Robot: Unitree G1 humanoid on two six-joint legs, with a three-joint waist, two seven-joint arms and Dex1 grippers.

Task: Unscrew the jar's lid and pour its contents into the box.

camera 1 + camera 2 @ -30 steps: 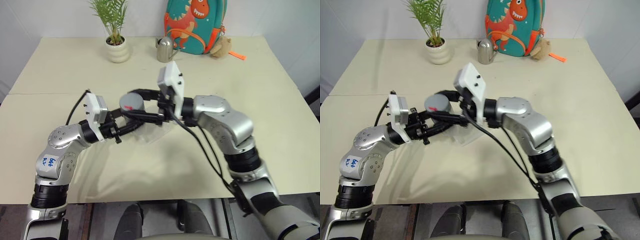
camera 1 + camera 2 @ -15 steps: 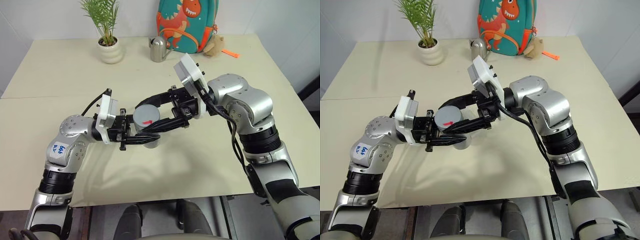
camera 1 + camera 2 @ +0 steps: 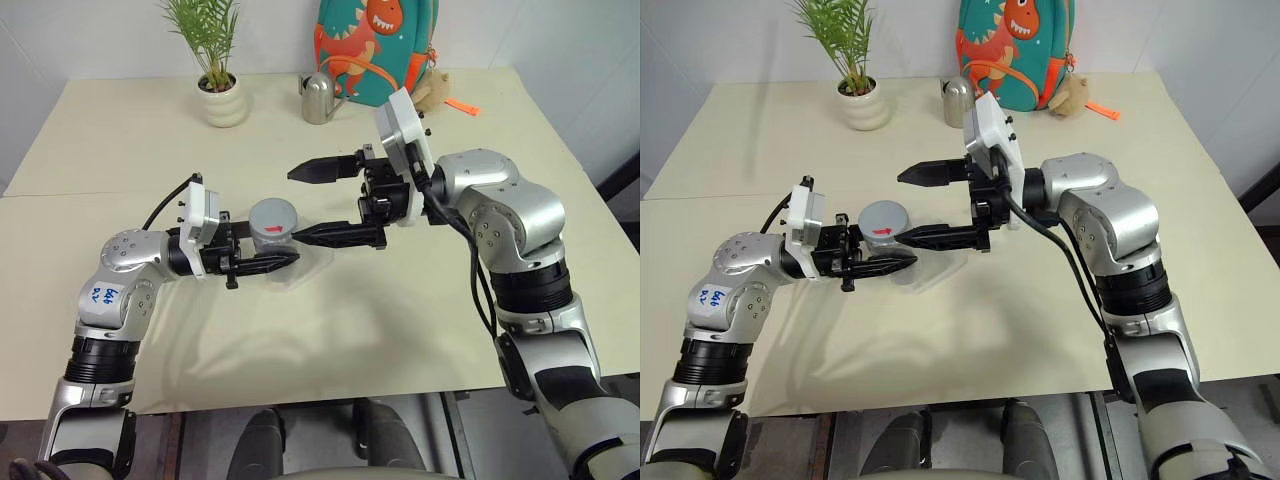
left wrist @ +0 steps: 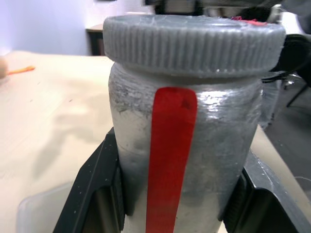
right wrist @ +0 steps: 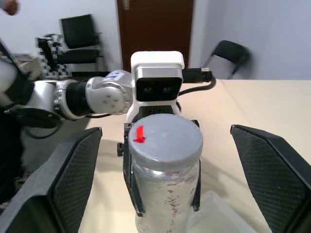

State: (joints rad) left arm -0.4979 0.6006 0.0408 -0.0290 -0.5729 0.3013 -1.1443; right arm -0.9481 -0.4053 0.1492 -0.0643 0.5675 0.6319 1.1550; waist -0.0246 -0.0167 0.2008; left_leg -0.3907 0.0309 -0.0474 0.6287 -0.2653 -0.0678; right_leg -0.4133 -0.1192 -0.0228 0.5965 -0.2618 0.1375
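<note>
Left pincer (image 3: 268, 262) is clamped on the jar (image 3: 274, 238), 1 black finger (image 4: 99, 189) pressed on each side of the body, as the left wrist view shows. The jar stands upright, held above the counter (image 3: 400, 320) near its middle. A red strip runs down the jar's side in the left wrist view; the wall looks frosted there, and the contents cannot be made out.

The lid (image 3: 273, 217) is on the jar, grey with a ribbed edge and a small red mark on top (image 5: 165, 140). It sits level; whether it is tight or loosened cannot be told.

Right pincer (image 3: 322, 203) is spread wide, not touching the jar. 1 finger (image 3: 320, 170) reaches out behind and above the lid; the other (image 3: 335, 236) lies level just beside the jar, its tip close to the lid's edge. In the right wrist view both fingers stand well apart from the jar on either side.

The box (image 3: 305, 270) rests on the counter directly under and just past the jar, clear plastic, partly covered by the left pincer. It shows as a pale rounded edge in the right wrist view (image 5: 218, 213).

At the far edge of the counter: 1 potted plant (image 3: 222, 95), 1 silver watering can (image 3: 318, 98), 1 dinosaur backpack (image 3: 375, 45).
</note>
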